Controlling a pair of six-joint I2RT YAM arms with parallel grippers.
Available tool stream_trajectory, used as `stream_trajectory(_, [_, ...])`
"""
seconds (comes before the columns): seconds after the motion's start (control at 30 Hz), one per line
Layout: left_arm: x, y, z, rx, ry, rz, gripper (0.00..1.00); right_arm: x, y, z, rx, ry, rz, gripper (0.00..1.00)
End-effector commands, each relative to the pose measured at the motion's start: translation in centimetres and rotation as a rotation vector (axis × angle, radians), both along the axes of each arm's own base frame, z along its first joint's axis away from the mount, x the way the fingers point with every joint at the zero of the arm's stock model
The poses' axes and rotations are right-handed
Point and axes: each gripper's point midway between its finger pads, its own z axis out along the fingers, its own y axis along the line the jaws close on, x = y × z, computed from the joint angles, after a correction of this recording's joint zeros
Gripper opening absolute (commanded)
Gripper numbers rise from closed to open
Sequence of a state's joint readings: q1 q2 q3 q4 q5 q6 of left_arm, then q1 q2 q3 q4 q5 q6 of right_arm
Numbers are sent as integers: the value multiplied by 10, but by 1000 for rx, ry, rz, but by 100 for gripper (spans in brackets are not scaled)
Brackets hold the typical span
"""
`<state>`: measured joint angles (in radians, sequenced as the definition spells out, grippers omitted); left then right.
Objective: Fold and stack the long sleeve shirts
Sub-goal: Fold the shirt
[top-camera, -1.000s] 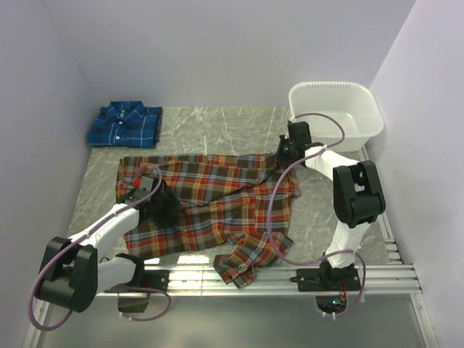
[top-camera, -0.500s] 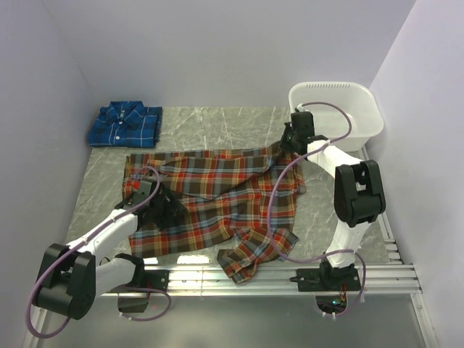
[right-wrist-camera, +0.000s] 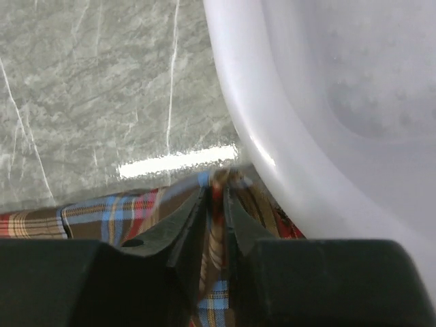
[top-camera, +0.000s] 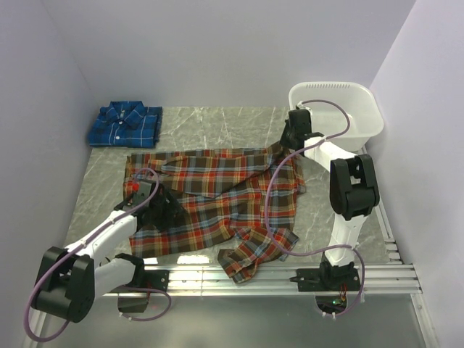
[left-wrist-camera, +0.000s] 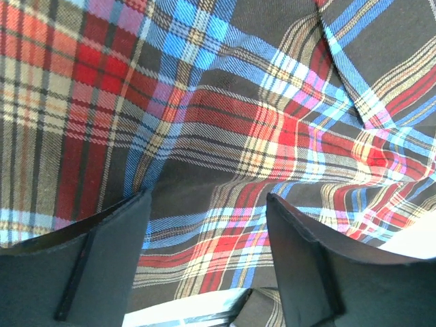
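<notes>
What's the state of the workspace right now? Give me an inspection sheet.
Surface: grey marbled table, metal rail along the near edge.
Job's things: red plaid shirt spread open mid-table, one sleeve bunched at the near edge; blue plaid shirt folded, back left.
Clutter: white tub, back right.
Grippers: left gripper open over the red shirt; right gripper pinching that shirt's far corner beside the tub.
Cables: purple cable from the right arm trails across the red shirt.
Surroundings: plain pale walls; nothing else seen.

White plastic tub point(top-camera: 335, 87) upright at the far right corner of the grey marbled bench point(top-camera: 217, 130). Metal rails point(top-camera: 384, 278) run along the near edge. Plain pale walls point(top-camera: 217, 51) on three sides.
</notes>
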<state>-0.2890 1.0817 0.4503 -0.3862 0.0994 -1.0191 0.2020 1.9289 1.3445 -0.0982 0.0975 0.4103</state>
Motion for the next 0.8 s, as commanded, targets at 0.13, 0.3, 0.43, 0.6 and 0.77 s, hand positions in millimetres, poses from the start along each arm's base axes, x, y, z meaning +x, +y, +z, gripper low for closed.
stream_trajectory(0.13, [-5,12,28,60,-23,7,81,3,5,69,63,-168,16,52])
stream_trajectory(0.3, [41,2,91,59,-174,-24,91,-14,29,95,163,-207,83,62])
stream_trajectory(0.43, [82,-6,118,71,-252,-52,89,-30,60,89,275,-161,179,62])
stream_trajectory(0.6, [151,-3,134,83,-322,-55,85,-30,77,69,327,-124,225,60])
stream_trajectory(0.77, [222,-18,141,55,-378,-67,83,-24,79,44,344,-78,214,59])
